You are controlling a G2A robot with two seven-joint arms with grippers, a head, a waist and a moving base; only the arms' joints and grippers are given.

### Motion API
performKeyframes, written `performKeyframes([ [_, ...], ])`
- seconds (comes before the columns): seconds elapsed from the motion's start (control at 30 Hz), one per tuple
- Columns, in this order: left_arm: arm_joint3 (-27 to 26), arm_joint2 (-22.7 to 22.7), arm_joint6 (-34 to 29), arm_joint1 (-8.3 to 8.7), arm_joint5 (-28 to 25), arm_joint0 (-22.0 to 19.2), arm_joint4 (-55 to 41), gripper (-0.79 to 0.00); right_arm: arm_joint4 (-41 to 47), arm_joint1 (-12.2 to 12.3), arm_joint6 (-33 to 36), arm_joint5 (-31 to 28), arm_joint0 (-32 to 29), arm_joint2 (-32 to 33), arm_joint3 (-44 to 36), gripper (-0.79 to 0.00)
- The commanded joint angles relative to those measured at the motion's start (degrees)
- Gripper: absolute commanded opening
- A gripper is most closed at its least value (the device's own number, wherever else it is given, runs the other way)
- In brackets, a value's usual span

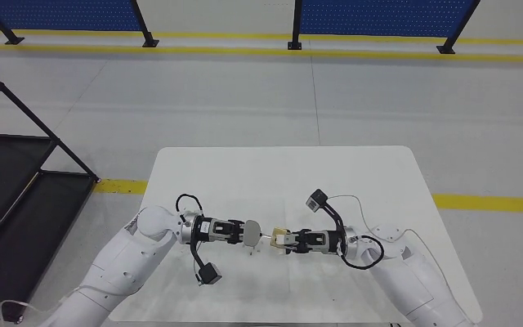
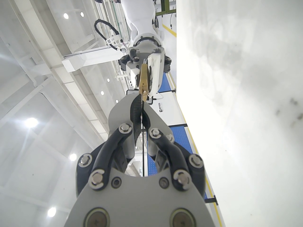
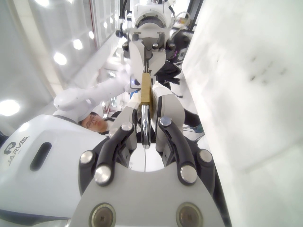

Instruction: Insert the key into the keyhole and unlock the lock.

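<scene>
The fingers of the left gripper (image 1: 255, 235) clamp the key (image 1: 265, 238), its tip meeting the lock (image 1: 279, 238) at 3 o'clock. The right gripper (image 1: 284, 239) has its fingers pinched on that lock (brass) above the tabletop (image 1: 286, 172)

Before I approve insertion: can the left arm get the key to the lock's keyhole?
Likely yes. The left gripper holds the key pointing straight at the end of the lock in the right gripper, with nothing between them. I cannot tell whether its tip is already in.

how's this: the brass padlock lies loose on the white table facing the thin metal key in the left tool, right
No: the right wrist view shows the brass padlock gripped in the right tool, facing the thin metal key in the left tool.
</scene>
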Motion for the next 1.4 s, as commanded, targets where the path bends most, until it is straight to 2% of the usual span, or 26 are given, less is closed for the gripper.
performKeyframes([
  [0.0,0.0,0.0,0.0,0.01,0.1,0.0,0.0,-0.785,-0.1,0.0,-0.1,0.1,0.0,-0.1,0.0,-0.785],
  [1.37,1.2,2.7,-0.6,-0.4,0.3,-1.5,0.1,-0.785,-0.7,-0.6,-0.2,0.3,0.6,-1.3,-0.2,-0.785],
])
